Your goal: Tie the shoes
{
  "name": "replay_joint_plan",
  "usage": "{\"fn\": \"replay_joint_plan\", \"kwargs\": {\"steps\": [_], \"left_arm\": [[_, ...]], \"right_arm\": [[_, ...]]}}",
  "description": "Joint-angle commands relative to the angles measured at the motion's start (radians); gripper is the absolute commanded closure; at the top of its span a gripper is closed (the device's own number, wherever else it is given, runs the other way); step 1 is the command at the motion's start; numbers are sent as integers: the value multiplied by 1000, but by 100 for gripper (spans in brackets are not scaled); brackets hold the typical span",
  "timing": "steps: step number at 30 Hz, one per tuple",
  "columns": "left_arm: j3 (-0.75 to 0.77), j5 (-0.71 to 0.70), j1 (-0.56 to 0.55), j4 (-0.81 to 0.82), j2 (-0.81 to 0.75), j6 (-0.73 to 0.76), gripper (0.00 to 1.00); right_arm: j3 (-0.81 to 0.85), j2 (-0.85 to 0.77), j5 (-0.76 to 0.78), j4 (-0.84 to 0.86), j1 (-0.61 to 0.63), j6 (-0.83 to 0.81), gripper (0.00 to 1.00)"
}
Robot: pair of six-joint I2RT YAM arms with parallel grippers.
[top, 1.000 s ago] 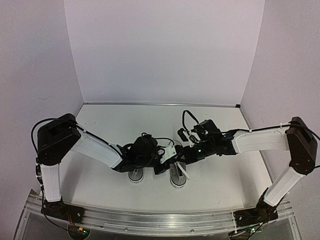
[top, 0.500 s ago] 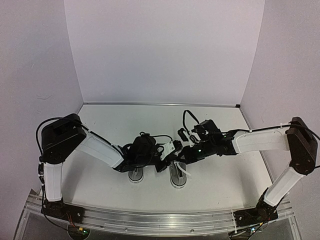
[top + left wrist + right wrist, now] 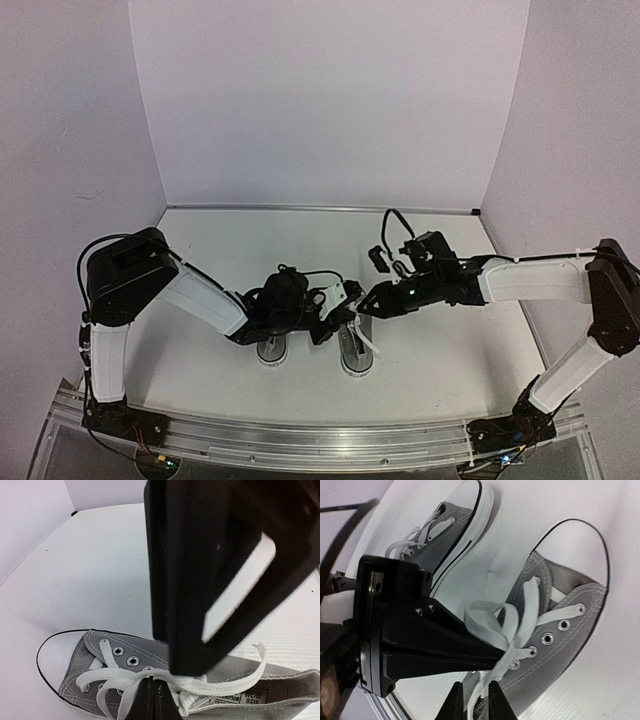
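Observation:
Two grey shoes with white laces stand side by side, one on the left (image 3: 270, 352) and one on the right (image 3: 356, 360). My left gripper (image 3: 151, 696) is shut on a loop of the white lace (image 3: 170, 680) over the right shoe (image 3: 100, 675). In the right wrist view its tip (image 3: 503, 652) pinches the lace loops (image 3: 492, 622) above the eyelets. My right gripper (image 3: 473, 702) stands a little open, with a lace strand (image 3: 485, 690) running loosely between its fingers. From above, both grippers meet over the right shoe, the right one (image 3: 363, 307) just beyond the left (image 3: 338, 324).
The left shoe (image 3: 452, 535) stands close beside the right one, laces loose. White walls close in the white table (image 3: 440, 340) at the back and both sides. A metal rail (image 3: 320, 440) runs along the near edge.
My right gripper has opened from shut and drawn back a little to the right. The left gripper still pinches the lace at the same spot.

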Motion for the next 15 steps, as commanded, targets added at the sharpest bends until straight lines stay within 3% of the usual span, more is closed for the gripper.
{"fn": "replay_joint_plan", "kwargs": {"steps": [1,15], "left_arm": [[-18,9,6,4,0,26,100],[-14,-14,4,-55,-9,103,100]], "right_arm": [[-11,-71,-16,21,-46,-7,67],[26,107,-82,20,-52,-7,76]]}}
